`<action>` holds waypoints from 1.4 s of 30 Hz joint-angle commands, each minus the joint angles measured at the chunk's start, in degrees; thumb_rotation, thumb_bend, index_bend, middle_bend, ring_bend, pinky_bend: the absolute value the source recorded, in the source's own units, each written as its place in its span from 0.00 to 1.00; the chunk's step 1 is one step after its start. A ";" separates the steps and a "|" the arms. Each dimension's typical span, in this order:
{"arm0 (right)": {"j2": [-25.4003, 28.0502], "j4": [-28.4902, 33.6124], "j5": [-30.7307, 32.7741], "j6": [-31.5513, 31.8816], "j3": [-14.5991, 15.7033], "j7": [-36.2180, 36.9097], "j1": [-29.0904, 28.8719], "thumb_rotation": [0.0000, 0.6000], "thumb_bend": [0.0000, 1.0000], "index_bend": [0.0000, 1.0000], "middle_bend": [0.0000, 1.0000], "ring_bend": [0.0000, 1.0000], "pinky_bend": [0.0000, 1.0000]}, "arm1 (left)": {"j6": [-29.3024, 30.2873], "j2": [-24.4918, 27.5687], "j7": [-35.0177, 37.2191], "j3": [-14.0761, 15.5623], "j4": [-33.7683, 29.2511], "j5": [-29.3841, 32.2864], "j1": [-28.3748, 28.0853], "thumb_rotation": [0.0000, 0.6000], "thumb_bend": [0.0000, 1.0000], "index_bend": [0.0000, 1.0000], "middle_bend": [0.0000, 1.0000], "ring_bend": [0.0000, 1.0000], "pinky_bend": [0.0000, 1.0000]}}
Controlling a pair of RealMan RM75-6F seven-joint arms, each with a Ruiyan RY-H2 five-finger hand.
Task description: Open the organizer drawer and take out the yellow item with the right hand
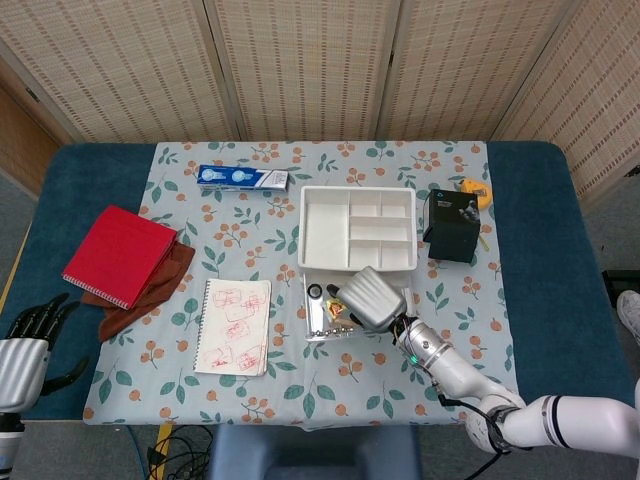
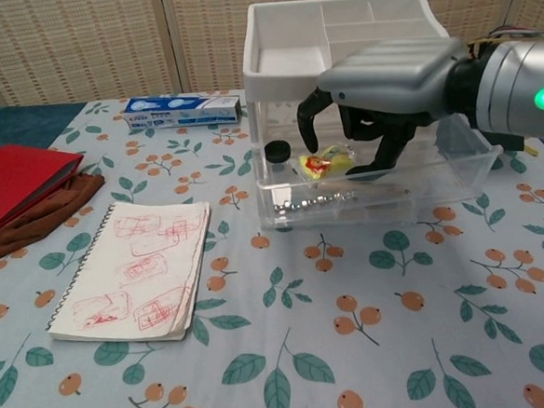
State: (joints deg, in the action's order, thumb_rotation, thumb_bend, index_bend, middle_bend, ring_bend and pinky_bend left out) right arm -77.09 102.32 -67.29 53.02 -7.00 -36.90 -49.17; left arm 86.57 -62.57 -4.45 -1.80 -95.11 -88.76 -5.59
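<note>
Table (image 1: 540, 200) under leaf-print cloth, organizer (image 2: 338, 33) behind right hand (image 2: 389, 70), drawer (image 2: 374, 192) pulled open.
Fingers spread and curled, nothing gripped; yellow item (image 2: 330, 163) just beneath fingertips. Best closed gently around it, then lifted straight up.

yellow item (image 2: 330, 163) partly behind right hand (image 2: 389, 70) fingers (image 2: 305, 119), contact unclear, hidden under that hand in head view, left hand (image 1: 25, 345) cut by frame edge, small metal bits (image 2: 314, 201) in drawer (image 2: 456, 168) indistinct
</note>
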 commanded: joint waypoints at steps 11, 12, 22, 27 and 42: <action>-0.81 -1.04 2.37 -0.89 0.26 -0.87 -1.52 1.00 0.38 0.40 1.00 1.00 1.00 | 0.41 -0.09 0.27 0.02 0.23 -0.01 0.27 1.00 0.25 0.15 0.12 0.15 0.15; -0.88 -1.10 2.29 -0.76 0.28 -0.70 -1.50 1.00 0.39 0.41 1.00 1.00 1.00 | 0.45 -0.10 0.29 0.01 0.24 -0.04 0.28 1.00 0.25 0.15 0.12 0.15 0.15; 0.21 -0.79 -2.65 2.91 0.40 3.90 0.43 1.00 0.48 0.54 1.00 1.00 1.00 | 0.49 -0.25 0.31 -0.07 0.37 -0.18 0.20 1.00 0.25 0.15 0.12 0.15 0.15; 3.89 1.71 -7.99 8.24 1.05 8.12 4.00 1.00 0.48 0.54 1.00 1.00 1.00 | 0.46 -0.19 0.43 -0.15 0.42 -0.12 0.16 1.00 0.25 0.15 0.12 0.15 0.15; 13.44 1.05 -19.41 26.12 7.22 21.69 20.29 1.00 0.48 0.54 1.00 1.00 1.00 | -1.06 -1.09 -0.48 -0.92 0.05 -0.66 -1.72 1.00 0.25 0.15 0.12 0.15 0.15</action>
State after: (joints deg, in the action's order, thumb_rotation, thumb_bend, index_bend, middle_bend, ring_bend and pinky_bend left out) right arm -64.40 104.62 -85.97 77.86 -0.86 -16.97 -30.66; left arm 85.52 -63.65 -4.92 -2.71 -95.04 -89.40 -7.30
